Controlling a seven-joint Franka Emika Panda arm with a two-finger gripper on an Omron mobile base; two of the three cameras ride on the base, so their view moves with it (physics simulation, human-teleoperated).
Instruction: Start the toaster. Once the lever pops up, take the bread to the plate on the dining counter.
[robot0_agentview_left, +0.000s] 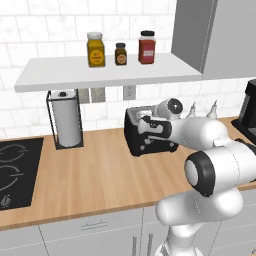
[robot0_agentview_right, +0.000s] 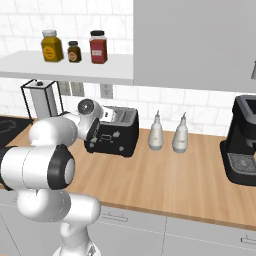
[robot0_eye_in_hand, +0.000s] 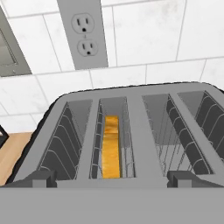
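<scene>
Golden-brown bread (robot0_eye_in_hand: 111, 146) sits low in a slot of the toaster (robot0_eye_in_hand: 131, 135) on the counter (robot0_agentview_left: 100, 175). My hand (robot0_eye_in_hand: 111, 178) hovers above, fully open, empty. I judge it light, stiff, crumbly (pinch the flat faces gently).

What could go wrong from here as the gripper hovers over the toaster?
The open gripper sits just above the toaster, whose wire guides could snag a fingertip on the way down. The bread stands edge-on, low in a narrow slot, so the fingers may close on the guides instead of the slice. Two bottles stand beside the toaster; a wide swing out could knock them.
</scene>
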